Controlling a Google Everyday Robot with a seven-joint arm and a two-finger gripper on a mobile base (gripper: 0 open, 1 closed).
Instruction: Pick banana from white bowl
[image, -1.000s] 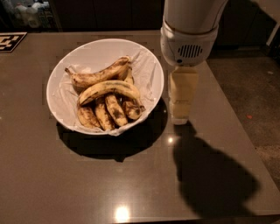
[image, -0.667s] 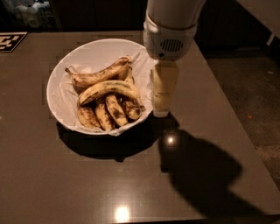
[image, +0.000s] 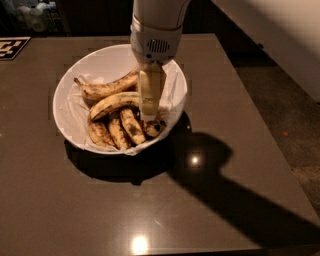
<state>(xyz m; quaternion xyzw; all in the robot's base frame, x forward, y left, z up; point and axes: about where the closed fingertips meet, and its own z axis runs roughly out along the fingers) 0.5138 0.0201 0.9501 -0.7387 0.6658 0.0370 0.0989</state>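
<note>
The white bowl (image: 102, 60) stands on the dark table, left of centre, with crinkled white lining inside. The banana (image: 112, 103), long, curved and the yellowest, lies across the bowl's middle. A browner long banana (image: 105, 89) lies just behind it. Several short blotched bananas (image: 120, 132) lie in front of it. My gripper (image: 149, 115) hangs down from the white wrist, inside the bowl's right half. Its tip is at the right end of the banana and hides that end.
The dark brown table (image: 75, 200) ends at the right, where the floor (image: 295, 125) lies lower. A black-and-white marker (image: 10, 47) lies at the table's far left corner. The arm's shadow falls across the table to the right of the bowl.
My gripper has moved left, from beside the bowl's right rim to over the bowl's right half, and now sits at the banana's right end. The bananas have not moved.
</note>
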